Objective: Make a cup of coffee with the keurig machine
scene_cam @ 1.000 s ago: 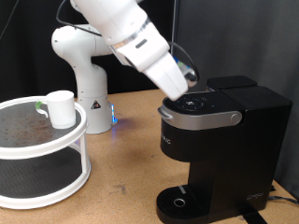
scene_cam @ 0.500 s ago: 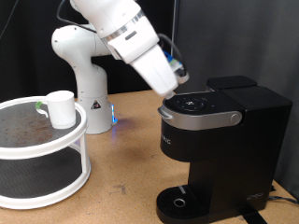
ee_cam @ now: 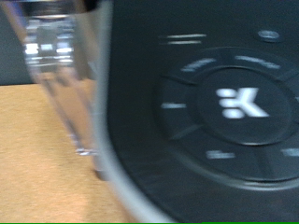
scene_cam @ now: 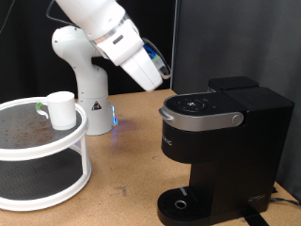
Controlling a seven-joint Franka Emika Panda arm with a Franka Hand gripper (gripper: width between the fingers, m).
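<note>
Keurig machine (scene_cam: pixel 221 141) lid shut | cup (scene_cam: pixel 61 109) on rack, ext only | pincer (scene_cam: pixel 158 77) above-left, state unclear

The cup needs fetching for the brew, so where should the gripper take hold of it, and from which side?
Probably the upper wall of the cup, coming from above. It stands upright with its green handle to the left on the top tier of the round rack, whose raised rim hampers a low side approach. The fingers would straddle its cylinder.

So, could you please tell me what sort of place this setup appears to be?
Probably a robotics lab bench, not a kitchen: a white arm base bolted to a wooden table, black curtains behind, and the keurig machine and cup staged as props.
</note>
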